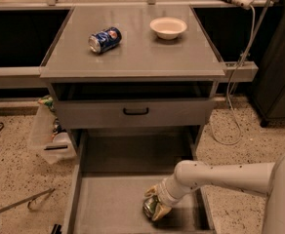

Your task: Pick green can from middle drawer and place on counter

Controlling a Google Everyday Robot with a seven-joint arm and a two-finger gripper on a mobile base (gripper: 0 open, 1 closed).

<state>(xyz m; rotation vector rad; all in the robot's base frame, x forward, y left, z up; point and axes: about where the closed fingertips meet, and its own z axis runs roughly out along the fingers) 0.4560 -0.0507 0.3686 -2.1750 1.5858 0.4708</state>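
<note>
The green can (149, 206) lies on the floor of the open middle drawer (108, 199), near its right front, shiny with a silver end showing. My gripper (154, 202) reaches down into the drawer from the right on a white arm, and its pale fingers (161, 212) sit on either side of the can, closing around it. The counter (132, 40) is the grey cabinet top above, at the upper middle of the view.
A blue-and-white can (104, 39) lies on its side on the counter's left, and a white bowl (168, 27) stands at its right. The top drawer front with a black handle (135, 111) is slightly open. A plastic bin (47, 135) and cables lie on the speckled floor.
</note>
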